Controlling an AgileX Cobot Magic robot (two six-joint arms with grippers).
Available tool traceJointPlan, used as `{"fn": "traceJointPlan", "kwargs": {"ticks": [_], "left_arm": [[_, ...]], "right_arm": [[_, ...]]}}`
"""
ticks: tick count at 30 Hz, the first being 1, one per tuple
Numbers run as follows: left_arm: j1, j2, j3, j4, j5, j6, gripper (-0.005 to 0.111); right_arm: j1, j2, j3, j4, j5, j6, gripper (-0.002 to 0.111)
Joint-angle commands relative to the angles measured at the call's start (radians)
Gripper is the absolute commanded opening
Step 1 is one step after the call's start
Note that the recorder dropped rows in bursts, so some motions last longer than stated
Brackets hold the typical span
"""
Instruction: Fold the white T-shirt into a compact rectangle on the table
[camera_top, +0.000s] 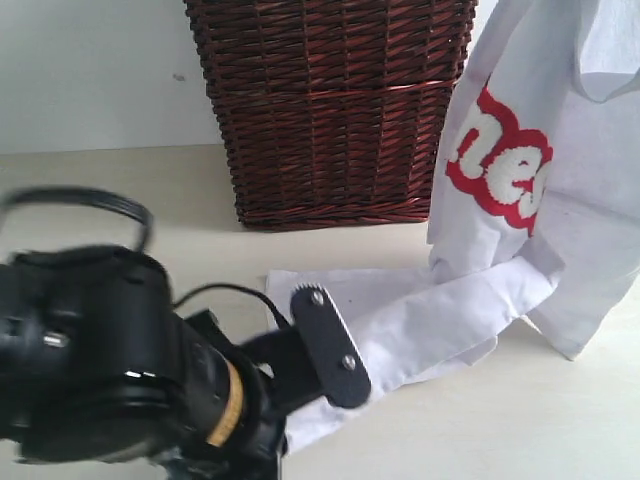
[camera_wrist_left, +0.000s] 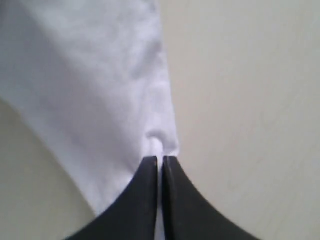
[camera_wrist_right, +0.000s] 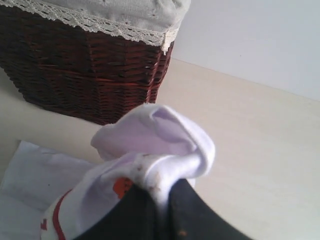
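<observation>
The white T-shirt hangs from above at the right of the exterior view, its red-outlined letter patch facing forward. A long lower part trails left across the table. My left gripper is low at the front, shut on the trailing edge of the shirt; a thin strip of cloth sits pinched at the left gripper's closed tips. My right gripper is shut on a bunched fold of the shirt and holds it above the table; it is out of the exterior view.
A dark wicker basket stands at the back of the table, just left of the hanging shirt, with a lace-trimmed liner over its rim. A pale wall runs behind. My left arm's black body fills the lower left corner.
</observation>
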Motion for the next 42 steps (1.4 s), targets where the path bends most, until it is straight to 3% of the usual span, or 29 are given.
{"fn": "traceJointPlan", "kwargs": {"ticks": [1, 8, 13, 22, 27, 34, 38, 39, 42], "left_arm": [[0.001, -0.241, 0.009, 0.204, 0.165, -0.208, 0.000], [0.001, -0.507, 0.009, 0.312, 0.386, -0.305, 0.000], [0.001, -0.645, -0.020, 0.581, 0.550, -0.472, 0.000], [0.017, -0.668, -0.169, 0.949, 0.531, -0.527, 0.000], [0.187, -0.615, -0.160, 0.978, 0.496, -0.570, 0.000], [0.527, -0.572, -0.147, 1.006, 0.118, -0.682, 0.000], [0.665, -0.532, -0.280, 1.037, 0.054, -0.656, 0.000], [0.700, -0.514, -0.375, 1.039, 0.046, -0.603, 0.000], [0.713, -0.498, -0.506, 1.008, 0.049, -0.535, 0.000]], "right_arm": [[-0.003, -0.012, -0.010, -0.032, -0.022, 0.001, 0.000], [-0.003, -0.014, -0.012, -0.226, -0.022, 0.067, 0.000], [-0.003, -0.014, -0.012, -0.257, -0.022, 0.067, 0.000], [-0.003, -0.014, -0.012, -0.296, -0.022, 0.089, 0.000], [-0.025, 0.013, -0.012, -0.267, -0.022, 0.083, 0.000], [-0.175, 0.087, -0.009, 0.088, -0.022, -0.048, 0.000], [-0.229, 0.087, -0.056, 0.207, -0.101, -0.104, 0.000], [-0.246, 0.087, -0.085, 0.308, -0.140, -0.172, 0.000], [-0.270, 0.098, -0.102, 0.560, -0.145, -0.332, 0.000]]}}
